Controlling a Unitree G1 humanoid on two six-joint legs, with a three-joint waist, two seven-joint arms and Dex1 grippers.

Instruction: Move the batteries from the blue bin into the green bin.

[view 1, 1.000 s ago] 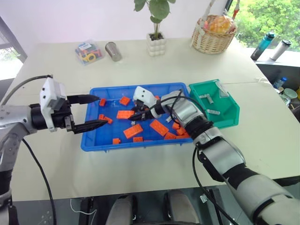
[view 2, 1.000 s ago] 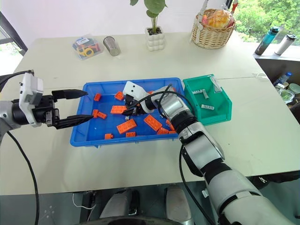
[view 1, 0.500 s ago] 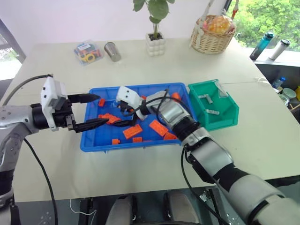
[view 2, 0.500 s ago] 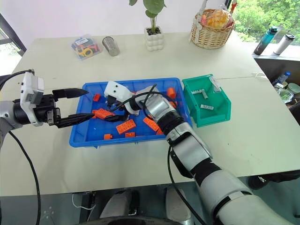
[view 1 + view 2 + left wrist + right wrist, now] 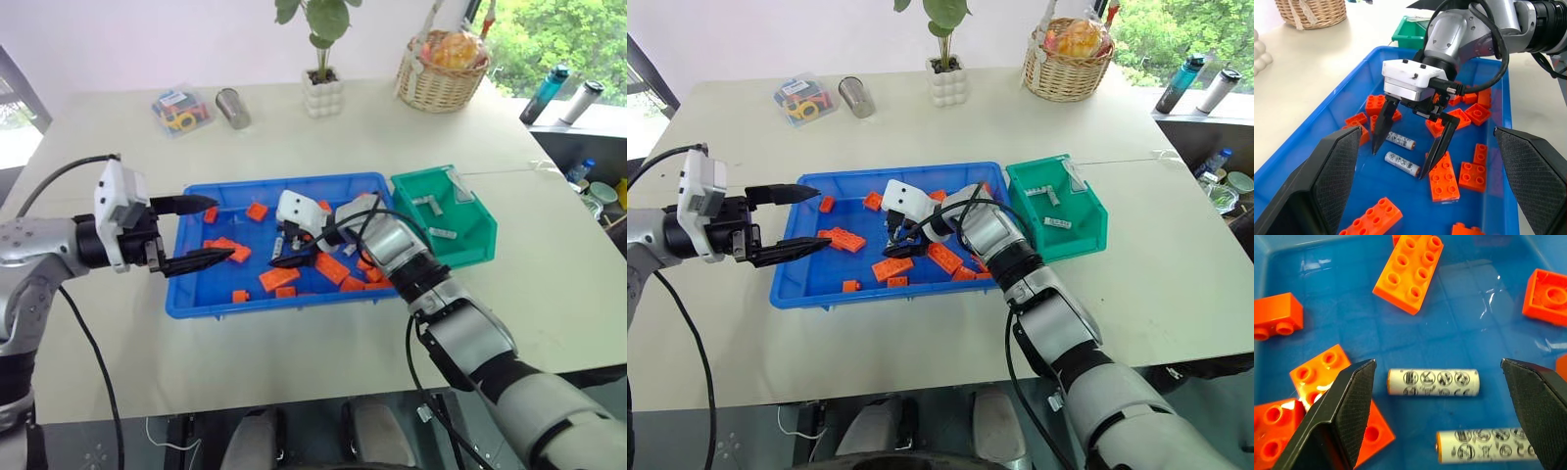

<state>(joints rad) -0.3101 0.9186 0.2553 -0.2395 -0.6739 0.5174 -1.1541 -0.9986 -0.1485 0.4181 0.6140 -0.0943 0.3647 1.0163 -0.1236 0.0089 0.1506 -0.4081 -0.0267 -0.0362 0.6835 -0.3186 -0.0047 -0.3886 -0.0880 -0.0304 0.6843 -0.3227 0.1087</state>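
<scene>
The blue bin (image 5: 186, 294) holds several orange bricks (image 5: 331, 266) and two batteries (image 5: 1399, 141) lying side by side on its floor. My right gripper (image 5: 1405, 152) points down into the middle of the bin. It is open, its fingers either side of one battery (image 5: 1433, 382) without touching it. The other battery (image 5: 1484, 445) lies just beside that one. My left gripper (image 5: 223, 230) hangs open over the bin's left end with nothing between its fingers. Right of the blue bin stands the green bin (image 5: 470, 250), with batteries (image 5: 443, 233) inside.
At the table's far edge stand a wicker basket (image 5: 446, 69), a plant in a white pot (image 5: 326, 93), a metal cup (image 5: 236, 108) and a clear box of small parts (image 5: 181, 108). Bottles (image 5: 546, 95) stand past the table's right corner.
My right gripper opened wide, swung left across the blue bin and came back to its middle. A long orange brick now lies further left. The left gripper moved slightly right.
</scene>
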